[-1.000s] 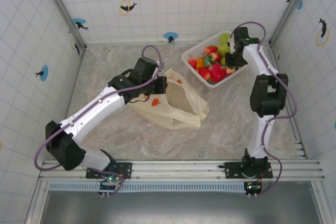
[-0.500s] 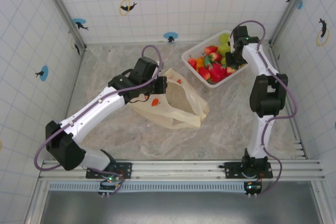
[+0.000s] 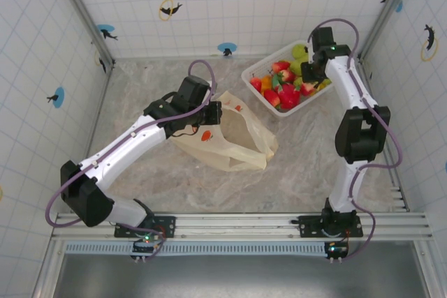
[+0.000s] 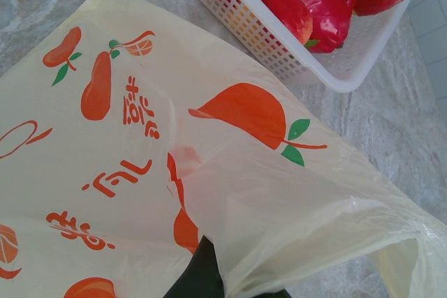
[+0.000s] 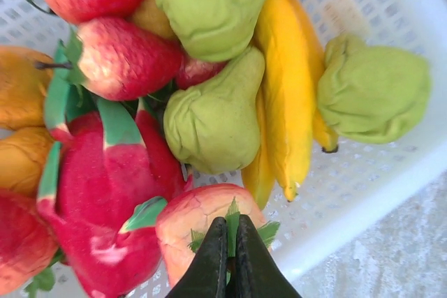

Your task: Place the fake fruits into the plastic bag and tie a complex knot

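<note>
Here the right gripper (image 5: 230,264) has its fingers pressed together on the green leafy tuft of a peach-coloured fruit (image 5: 199,225) that is being lifted off the basket's floor. The fruit is probably soft foam, light and matte, so its round body would not easily slip from the pads. The tuft is a less sure hold, as it is thin and may pull free if the lift is jerky. Below it in the basket are a green pear (image 5: 213,113), a banana (image 5: 283,95) and a large red fruit (image 5: 115,193). It is rising clear of them, so they are unlikely to shift or be dragged up. Just beside the basket, on the table (image 3: 140,88), lies the bag (image 3: 237,137), thin, limp and easily creased. The left gripper (image 4: 206,273) is closed on the film at the bag's rim, which holds the mouth partly lifted towards the basket. That opening looks shallow and floppy, so a dropped fruit could land on the film, not inside.
</note>
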You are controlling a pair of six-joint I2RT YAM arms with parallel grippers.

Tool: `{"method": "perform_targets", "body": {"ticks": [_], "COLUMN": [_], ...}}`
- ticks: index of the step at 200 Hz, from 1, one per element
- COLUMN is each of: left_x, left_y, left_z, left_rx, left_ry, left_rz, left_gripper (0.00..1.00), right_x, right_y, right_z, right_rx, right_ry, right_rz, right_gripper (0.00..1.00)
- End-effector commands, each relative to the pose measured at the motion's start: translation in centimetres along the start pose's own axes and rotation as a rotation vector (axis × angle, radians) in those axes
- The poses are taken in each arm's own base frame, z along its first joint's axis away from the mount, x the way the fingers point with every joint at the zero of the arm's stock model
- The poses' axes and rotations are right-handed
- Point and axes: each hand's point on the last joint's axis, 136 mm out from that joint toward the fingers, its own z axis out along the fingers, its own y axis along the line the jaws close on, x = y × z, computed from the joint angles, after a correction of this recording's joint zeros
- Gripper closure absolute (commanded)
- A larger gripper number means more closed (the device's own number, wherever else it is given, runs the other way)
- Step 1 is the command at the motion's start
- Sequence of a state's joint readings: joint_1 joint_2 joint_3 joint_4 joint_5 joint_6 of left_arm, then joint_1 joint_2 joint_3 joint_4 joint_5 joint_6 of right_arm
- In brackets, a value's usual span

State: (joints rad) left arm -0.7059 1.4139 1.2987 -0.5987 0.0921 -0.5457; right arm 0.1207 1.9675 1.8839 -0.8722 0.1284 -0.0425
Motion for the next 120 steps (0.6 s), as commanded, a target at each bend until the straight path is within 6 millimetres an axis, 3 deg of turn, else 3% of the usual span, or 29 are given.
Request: {"method": "perform_targets", "body": {"ticks": [1,48,95,120], "left_x": [-0.8,-0.9,-1.0,-1.0], "left_y": [-0.1,-0.9,-0.7,-0.9], "left_z": [-1.3,-0.7,-0.3,-0.2], "left_rx": [-0.002,0.037,0.036,0.048], "left_ry": [-0.026,-0.009,0.0,0.003], "left_rz": [0.017,0.021,0.012,0.01], "left_gripper": [1.0,1.0,1.0,1.0], "right_x": [-3.0,-4.0,-1.4,0.6], "right_y": [-0.1,0.6,3.9,6.9], "right_z": [-5.4,-12.4,-21.2,-25.6], "right_rx": [-0.014,-0.07,-0.224,-0.357], "right_ry": [-0.142,-0.294,-0.502,-0.608], "right_rz": [0.017,0.062,0.098,0.093], "right_gripper": [1.0,1.0,1.0,1.0]}}
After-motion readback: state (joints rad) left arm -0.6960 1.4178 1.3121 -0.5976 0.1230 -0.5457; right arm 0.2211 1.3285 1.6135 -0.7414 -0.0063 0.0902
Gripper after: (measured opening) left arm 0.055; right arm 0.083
